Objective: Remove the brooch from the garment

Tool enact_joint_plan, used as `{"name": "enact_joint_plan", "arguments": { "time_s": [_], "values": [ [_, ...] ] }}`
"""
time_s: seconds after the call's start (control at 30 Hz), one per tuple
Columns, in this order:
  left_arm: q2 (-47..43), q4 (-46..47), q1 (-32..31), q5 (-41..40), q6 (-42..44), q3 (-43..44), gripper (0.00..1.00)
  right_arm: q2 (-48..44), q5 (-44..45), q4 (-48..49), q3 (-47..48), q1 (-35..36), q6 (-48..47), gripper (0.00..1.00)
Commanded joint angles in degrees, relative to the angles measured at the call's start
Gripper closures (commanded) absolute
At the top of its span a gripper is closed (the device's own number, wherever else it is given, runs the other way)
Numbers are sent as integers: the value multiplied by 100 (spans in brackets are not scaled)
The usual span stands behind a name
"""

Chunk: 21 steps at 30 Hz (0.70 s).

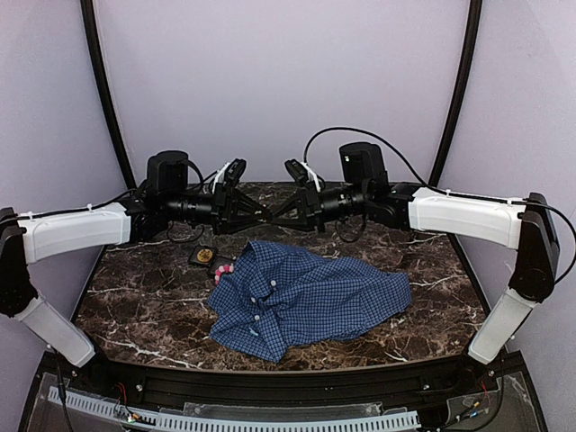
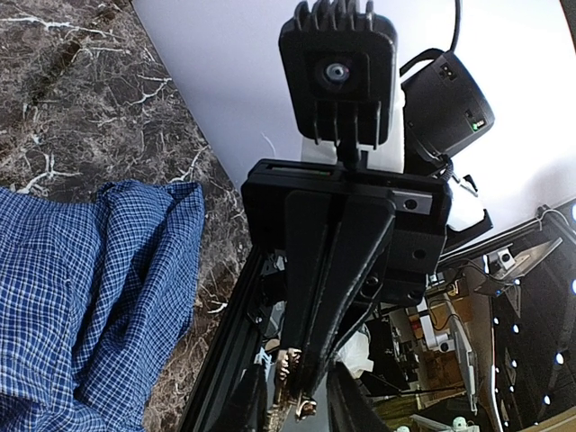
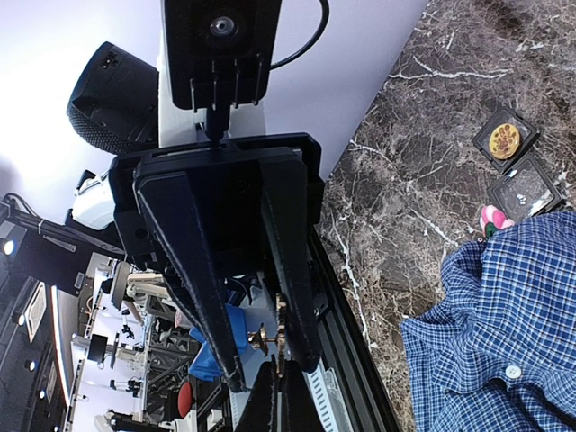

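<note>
marble table [image 1: 135, 297], rumpled blue check shirt [image 1: 306, 292], gold brooch [image 3: 273, 337]

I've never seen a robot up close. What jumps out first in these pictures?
The left gripper and right gripper meet tip to tip in mid-air over the back of the marble table. A small gold brooch sits between them, pinched by the right one. Below lies a crumpled blue check shirt, with a little black tray by its far left corner.
</note>
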Motion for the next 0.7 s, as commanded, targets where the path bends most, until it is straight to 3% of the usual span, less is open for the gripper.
{"name": "enact_joint_plan", "arguments": {
  "time_s": [0.0,0.3,0.67],
  "values": [
    [0,171,-29,92,-3,111,81,108,-103,102,151,-31,-38,100],
    [5,339,-34,161,-86,83,99,96,-150,257,72,-32,26,100],
    [-73,520,-14,77,-239,44,99,44,-122,313,10,-39,-9,100]
  ]
}}
